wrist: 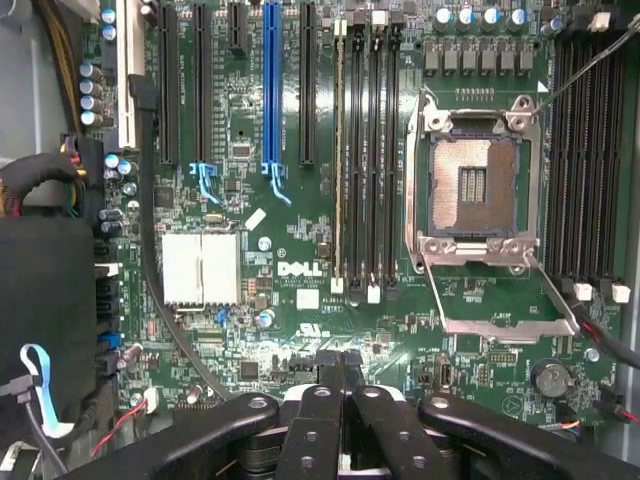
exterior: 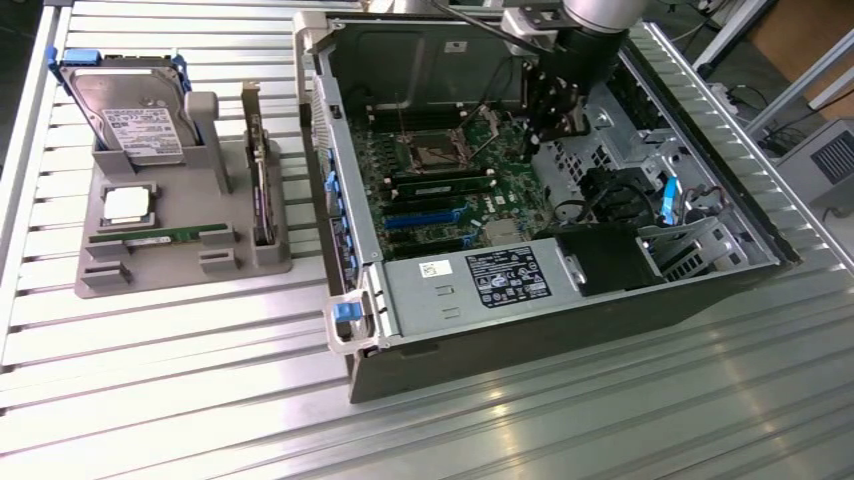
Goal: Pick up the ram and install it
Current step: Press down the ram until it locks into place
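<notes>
Biggest thing we've got here is the open computer case (exterior: 350,120), lying on its side on the ribbed metal table (exterior: 160,400). Inside it sits the green motherboard (wrist: 300,330) with an empty processor socket (wrist: 472,185), its latch frame swung open, plus a row of black memory slots (wrist: 365,150) and a blue expansion slot (wrist: 271,90). One of those memory slots might already have a stick in it, we honestly can't tell from the wrist view. A labelled power supply (exterior: 481,285) fills the near corner of the case.

Over at the exterior view's left there's a grey parts holder (exterior: 174,265). It carries a hard drive (exterior: 127,115) leaning in the back cradle, a tall expansion card (exterior: 262,170) standing on edge, a square silver processor chip (exterior: 127,203), and the ram (exterior: 163,238) standing on edge in the slots behind the empty front pair.

The gripper (wrist: 342,365) hangs over the motherboard inside the case, fingers pressed together, pinching nothing, well apart from the ram.
</notes>
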Motion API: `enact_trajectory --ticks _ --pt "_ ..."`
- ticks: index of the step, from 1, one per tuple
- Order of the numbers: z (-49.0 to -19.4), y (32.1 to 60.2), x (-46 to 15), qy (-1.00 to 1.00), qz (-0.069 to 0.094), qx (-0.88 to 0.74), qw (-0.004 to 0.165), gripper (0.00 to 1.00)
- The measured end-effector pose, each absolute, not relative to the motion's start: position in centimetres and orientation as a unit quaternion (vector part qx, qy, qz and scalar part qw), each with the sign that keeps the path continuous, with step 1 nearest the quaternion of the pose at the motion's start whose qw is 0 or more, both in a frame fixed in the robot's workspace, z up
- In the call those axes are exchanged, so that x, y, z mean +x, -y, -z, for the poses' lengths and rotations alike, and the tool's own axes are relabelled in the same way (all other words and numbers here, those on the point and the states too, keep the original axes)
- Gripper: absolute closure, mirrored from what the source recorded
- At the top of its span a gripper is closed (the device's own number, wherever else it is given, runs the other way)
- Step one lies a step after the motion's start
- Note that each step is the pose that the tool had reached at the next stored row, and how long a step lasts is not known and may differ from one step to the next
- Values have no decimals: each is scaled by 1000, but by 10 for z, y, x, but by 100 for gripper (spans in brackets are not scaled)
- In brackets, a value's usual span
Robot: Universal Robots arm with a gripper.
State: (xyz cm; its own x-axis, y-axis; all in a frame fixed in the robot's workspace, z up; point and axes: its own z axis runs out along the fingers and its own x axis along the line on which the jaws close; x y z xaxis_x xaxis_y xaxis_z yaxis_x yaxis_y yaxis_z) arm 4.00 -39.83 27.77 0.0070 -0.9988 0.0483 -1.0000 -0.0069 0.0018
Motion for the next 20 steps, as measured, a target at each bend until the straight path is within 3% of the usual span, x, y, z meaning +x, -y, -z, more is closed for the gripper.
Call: enact_trajectory --ticks 8,13,20 --pt "-293 398 51 704 -15 709 17 90" --pt "-317 398 52 704 -15 709 16 90" --pt "-318 398 52 704 -16 709 17 90"
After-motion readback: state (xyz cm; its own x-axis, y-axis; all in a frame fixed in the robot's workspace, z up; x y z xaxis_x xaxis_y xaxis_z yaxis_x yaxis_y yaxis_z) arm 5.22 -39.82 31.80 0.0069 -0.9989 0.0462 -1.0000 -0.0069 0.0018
